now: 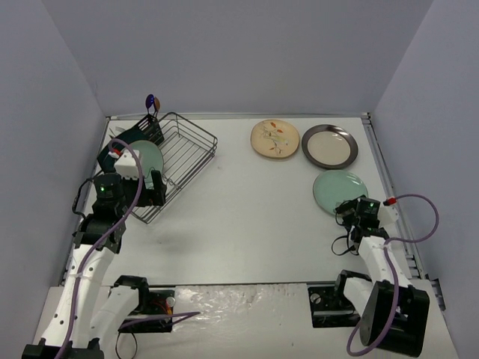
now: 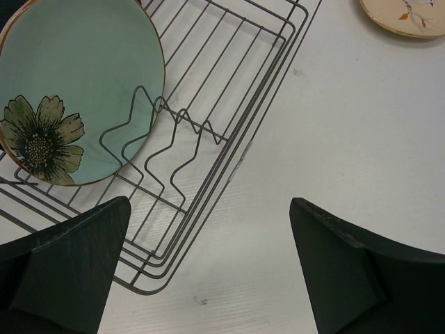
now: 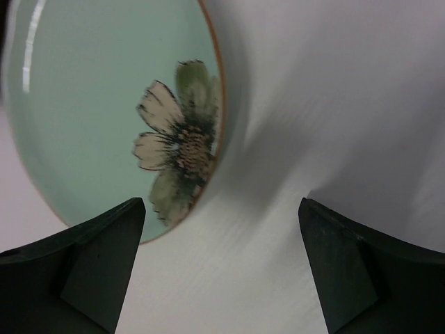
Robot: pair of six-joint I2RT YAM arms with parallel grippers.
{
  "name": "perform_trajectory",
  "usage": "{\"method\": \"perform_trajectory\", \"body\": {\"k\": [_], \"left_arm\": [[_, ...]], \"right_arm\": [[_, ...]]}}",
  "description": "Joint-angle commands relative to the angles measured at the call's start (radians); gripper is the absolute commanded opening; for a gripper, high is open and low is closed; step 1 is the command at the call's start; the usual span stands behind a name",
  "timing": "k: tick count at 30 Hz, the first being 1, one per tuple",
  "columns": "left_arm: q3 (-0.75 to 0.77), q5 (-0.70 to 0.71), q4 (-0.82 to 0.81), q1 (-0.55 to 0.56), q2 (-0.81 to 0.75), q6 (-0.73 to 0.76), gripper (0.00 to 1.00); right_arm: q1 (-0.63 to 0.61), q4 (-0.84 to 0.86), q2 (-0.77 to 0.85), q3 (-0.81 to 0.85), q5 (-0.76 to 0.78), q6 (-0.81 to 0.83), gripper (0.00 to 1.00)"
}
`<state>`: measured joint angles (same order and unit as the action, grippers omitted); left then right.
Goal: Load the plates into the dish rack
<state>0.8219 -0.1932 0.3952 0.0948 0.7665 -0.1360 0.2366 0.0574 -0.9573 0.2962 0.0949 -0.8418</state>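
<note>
The black wire dish rack (image 1: 187, 153) stands at the back left, also in the left wrist view (image 2: 236, 90). A mint-green flowered plate (image 1: 147, 157) stands on edge in it against the wavy dividers (image 2: 76, 83). A dark teal plate (image 1: 135, 134) shows behind it. My left gripper (image 1: 155, 188) is open and empty over the rack's near corner (image 2: 208, 271). A second mint-green flowered plate (image 1: 340, 188) lies flat at the right (image 3: 104, 104). My right gripper (image 1: 350, 209) is open and empty just in front of it (image 3: 221, 271). The cream floral plate (image 1: 275, 139) and the beige dark-rimmed plate (image 1: 329, 146) lie at the back.
A dark cutlery holder (image 1: 152, 131) with a utensil in it stands at the rack's far corner. The cream plate's rim shows at the left wrist view's top right (image 2: 403, 14). Walls close the table on the left, back and right.
</note>
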Motion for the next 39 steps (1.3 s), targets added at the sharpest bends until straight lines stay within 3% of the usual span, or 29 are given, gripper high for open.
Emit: {"method": "perform_trajectory", "body": {"k": [1, 7, 20, 26, 33, 39], "left_arm": [[0.028, 0.013, -0.060, 0.008, -0.013, -0.033, 0.97], [0.028, 0.034, -0.052, 0.008, -0.008, -0.025, 0.97], [0.022, 0.041, -0.052, 0.006, -0.007, -0.017, 0.97], [0.022, 0.040, -0.053, 0.002, -0.004, -0.019, 0.97], [0.019, 0.037, -0.055, -0.001, -0.004, -0.019, 0.97], [0.017, 0.023, -0.062, -0.003, -0.001, -0.025, 0.97]], "right_arm": [[0.076, 0.242, -0.082, -0.048, -0.139, -0.048, 0.89], [0.242, 0.415, -0.255, -0.108, -0.359, -0.073, 0.87], [0.285, 0.476, -0.449, -0.066, -0.435, -0.025, 0.66], [0.285, 0.487, -0.511, -0.054, -0.469, -0.017, 0.49], [0.285, 0.430, -0.457, -0.048, -0.448, 0.006, 0.00], [0.285, 0.374, -0.403, -0.048, -0.462, 0.047, 0.00]]}}
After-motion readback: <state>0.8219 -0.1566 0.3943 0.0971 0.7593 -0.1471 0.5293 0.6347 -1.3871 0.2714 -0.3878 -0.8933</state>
